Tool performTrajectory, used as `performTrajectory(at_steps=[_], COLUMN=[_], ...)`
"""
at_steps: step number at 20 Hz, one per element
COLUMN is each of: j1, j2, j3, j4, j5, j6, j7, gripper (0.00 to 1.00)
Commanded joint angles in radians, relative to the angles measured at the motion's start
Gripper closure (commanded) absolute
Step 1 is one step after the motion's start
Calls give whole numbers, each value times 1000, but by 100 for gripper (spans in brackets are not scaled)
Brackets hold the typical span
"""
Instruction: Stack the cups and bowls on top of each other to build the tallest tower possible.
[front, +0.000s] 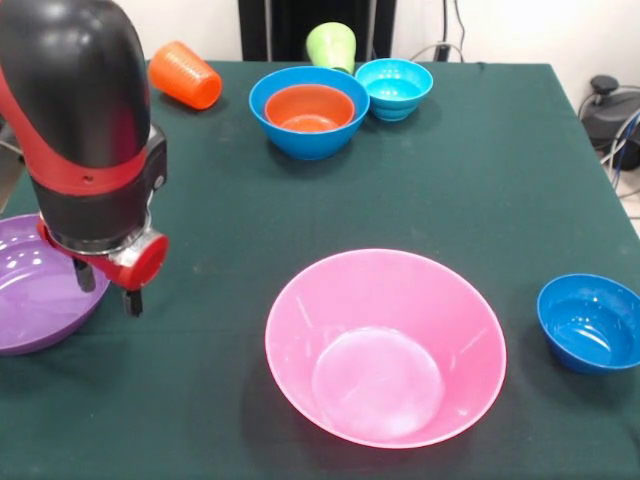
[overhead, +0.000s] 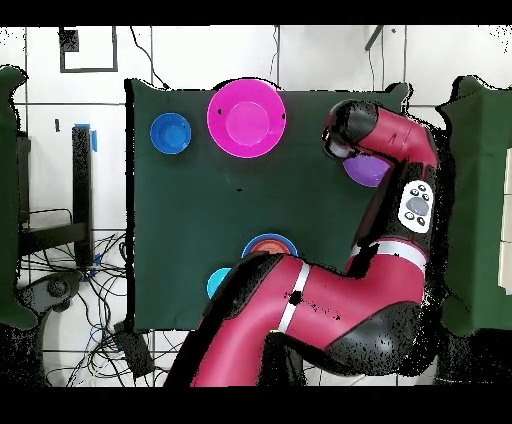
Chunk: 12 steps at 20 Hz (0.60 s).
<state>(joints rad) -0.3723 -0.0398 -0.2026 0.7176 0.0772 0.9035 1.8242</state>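
Observation:
My gripper (front: 108, 288) is open, low at the purple bowl's (front: 30, 290) right rim, with one finger (front: 85, 275) over the bowl and the other (front: 132, 300) just outside it. The huge pink bowl (front: 385, 345) sits at the front middle and the dark blue bowl (front: 590, 322) to its right. At the back, the small orange bowl (front: 308, 108) rests inside the medium blue bowl (front: 300, 142), with the cyan bowl (front: 394, 88) beside it. The orange cup (front: 185, 75) lies on its side and the green cup (front: 332, 45) stands behind the blue bowl. Overhead, the arm (overhead: 380, 135) covers the gripper and part of the purple bowl (overhead: 365, 172).
The dark green tablecloth (front: 480, 200) shows between the back group and the pink bowl (overhead: 246, 117). The purple bowl lies at the table's left edge and the dark blue bowl (overhead: 170, 133) near the right edge. Cables and a black device (front: 610, 110) lie off the table's right side.

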Motion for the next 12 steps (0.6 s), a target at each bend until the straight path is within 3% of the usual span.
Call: performTrajectory(at_steps=[1,8,12], j1=[-5,-38,-44], j2=[70,167,159], j3=[155,209,220], j4=[-72,-166,-139], j5=[-48,-42,-48], j6=[39,35,7], j7=[-207,-254,-271], gripper=[0,0,0])
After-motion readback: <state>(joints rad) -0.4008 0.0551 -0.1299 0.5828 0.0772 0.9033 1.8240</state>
